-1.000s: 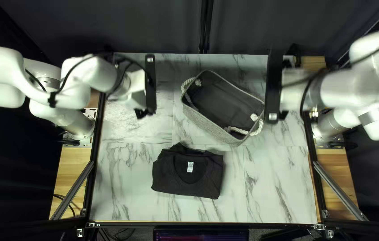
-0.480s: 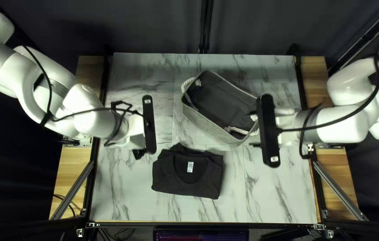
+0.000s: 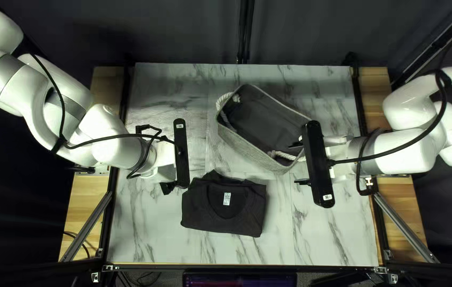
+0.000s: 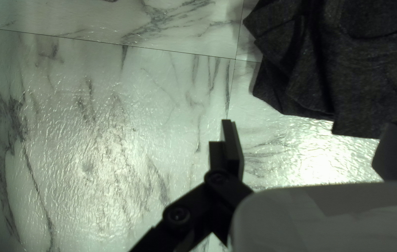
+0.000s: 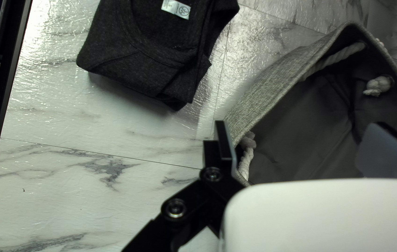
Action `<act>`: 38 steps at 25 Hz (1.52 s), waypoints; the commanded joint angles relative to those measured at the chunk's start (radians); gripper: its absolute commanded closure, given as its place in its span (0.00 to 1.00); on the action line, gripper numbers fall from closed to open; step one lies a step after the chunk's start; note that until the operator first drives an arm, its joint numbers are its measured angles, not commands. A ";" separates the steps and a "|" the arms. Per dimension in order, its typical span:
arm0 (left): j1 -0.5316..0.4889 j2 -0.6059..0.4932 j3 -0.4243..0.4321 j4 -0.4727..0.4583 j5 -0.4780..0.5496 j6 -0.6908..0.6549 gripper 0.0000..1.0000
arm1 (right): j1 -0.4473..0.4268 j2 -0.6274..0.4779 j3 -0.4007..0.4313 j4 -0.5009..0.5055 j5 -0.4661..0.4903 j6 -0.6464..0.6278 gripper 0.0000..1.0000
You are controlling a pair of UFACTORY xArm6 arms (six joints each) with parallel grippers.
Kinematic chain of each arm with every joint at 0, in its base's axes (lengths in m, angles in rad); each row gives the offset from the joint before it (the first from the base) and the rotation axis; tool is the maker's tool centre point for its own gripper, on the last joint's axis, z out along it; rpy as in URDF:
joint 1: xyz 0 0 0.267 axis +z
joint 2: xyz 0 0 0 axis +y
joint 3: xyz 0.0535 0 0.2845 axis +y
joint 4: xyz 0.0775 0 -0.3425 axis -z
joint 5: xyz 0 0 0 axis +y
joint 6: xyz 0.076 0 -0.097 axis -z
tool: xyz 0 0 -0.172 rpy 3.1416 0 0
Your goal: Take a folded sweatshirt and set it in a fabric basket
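The folded dark sweatshirt (image 3: pixel 224 204) lies flat near the table's near edge, its collar tag showing. Behind it stands the grey fabric basket (image 3: pixel 250 150), set diagonally, with rope handles. My left gripper (image 3: pixel 167 187) is just left of the sweatshirt in the top left view; its fingertips are hidden there. In the left wrist view, the open left gripper (image 4: pixel 311 135) has the sweatshirt (image 4: pixel 301 70) ahead, beside one finger. My right gripper (image 3: pixel 298 163) is at the basket's right corner. The right wrist view shows the right gripper (image 5: pixel 301 135) open above the basket (image 5: pixel 264 100), holding nothing.
Marble-patterned table (image 3: pixel 332 234) surface surrounds both things. A dark frame bar (image 3: pixel 173 266) runs along the near edge, with a screen (image 3: pixel 239 279) beyond it. The black camera bars (image 3: pixel 182 153) on both wrists stand on either side of the basket and sweatshirt.
Both arms have swung toward the near edge, my left gripper reaching the sweatshirt's side and my right one the basket's corner. Sweatshirt and basket have stayed put.
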 commanded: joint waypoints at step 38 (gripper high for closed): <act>0.081 0.141 0.040 -0.556 -0.217 0.577 0.00 | 0.055 0.560 -0.208 -0.124 -0.051 -0.208 0.00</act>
